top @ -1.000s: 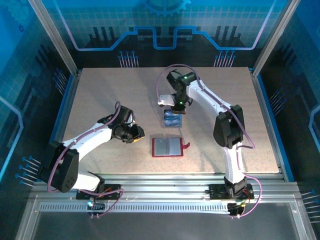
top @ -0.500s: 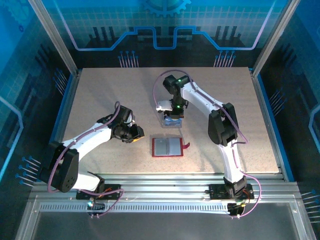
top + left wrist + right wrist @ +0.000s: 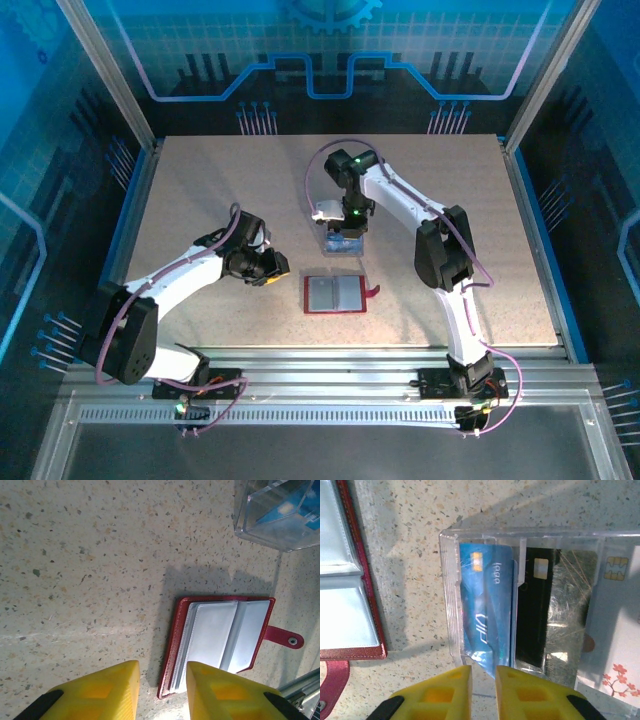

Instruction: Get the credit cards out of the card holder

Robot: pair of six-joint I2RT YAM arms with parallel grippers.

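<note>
Blue wall panels printed with circuit lines close in a pale speckled table (image 3: 200, 200) framed by aluminium posts, with a slotted metal rail along its 6 o'clock edge.

On it I count two arms, one card holder, one clear plastic tray and three cards, told by their chips.

The card holder (image 3: 335, 293) lies open and flat near the table's centre, a little toward 6 o'clock. It is red and leather-like, with greyish clear pockets edged in red. Its snap tab (image 3: 373, 291) sticks out at 3 o'clock.

The tray (image 3: 343, 240) sits just beyond the holder at 12 o'clock, apart from it. In the right wrist view its dividers separate a blue card (image 3: 485, 610) with pale lettering, a dark card (image 3: 532, 615) and a pale card (image 3: 615, 630) printed with small pink blossoms. A scuffed grey-brown patch lies beside the dark card, and I cannot tell which card it belongs to.

The right gripper (image 3: 483, 672) hangs over the tray at the blue card's end. Its yellow fingers (image 3: 447, 690) are parted by a narrow gap, and I see nothing between them.

The left gripper (image 3: 162, 672) hovers at 9 o'clock of the holder, close to its red edge. Its fingers stand wider apart over bare table and hold nothing.
</note>
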